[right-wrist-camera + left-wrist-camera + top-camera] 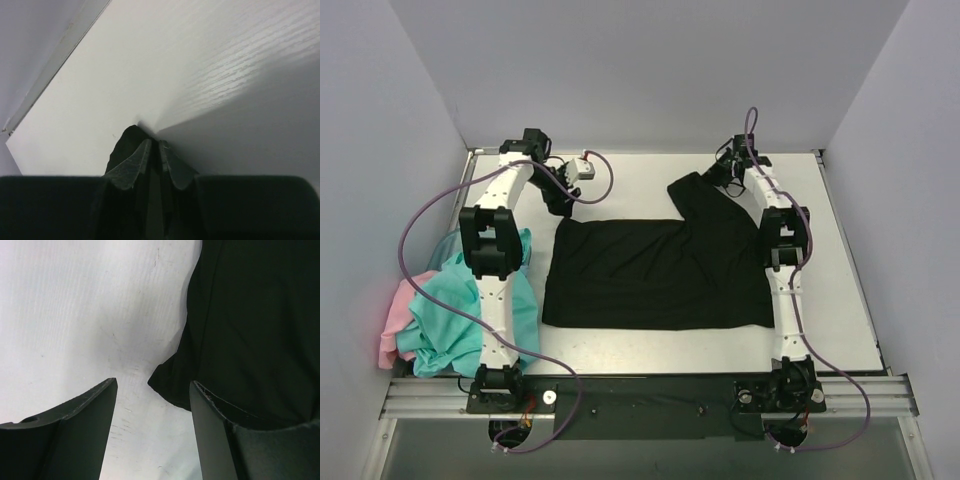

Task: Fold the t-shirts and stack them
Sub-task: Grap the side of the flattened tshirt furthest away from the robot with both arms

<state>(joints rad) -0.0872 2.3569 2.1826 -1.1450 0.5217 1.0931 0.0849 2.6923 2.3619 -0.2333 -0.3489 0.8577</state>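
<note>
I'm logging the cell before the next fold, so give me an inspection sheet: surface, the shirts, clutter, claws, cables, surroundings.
Surface: white table, bare around the cloth.
Job's things: black t-shirt spread flat mid-table, its far-right corner stretched toward the right arm's tip; teal t-shirts and pink t-shirt heaped unfolded at the left edge.
Clutter: nothing seen.
Claws: left claw open by the black shirt's far-left corner; right claw shut on a tip of black cloth.
Cables: purple cables loop beside each arm; the left one passes over the teal heap.
Surroundings: grey walls on three sides; metal rail along the near edge.
</note>
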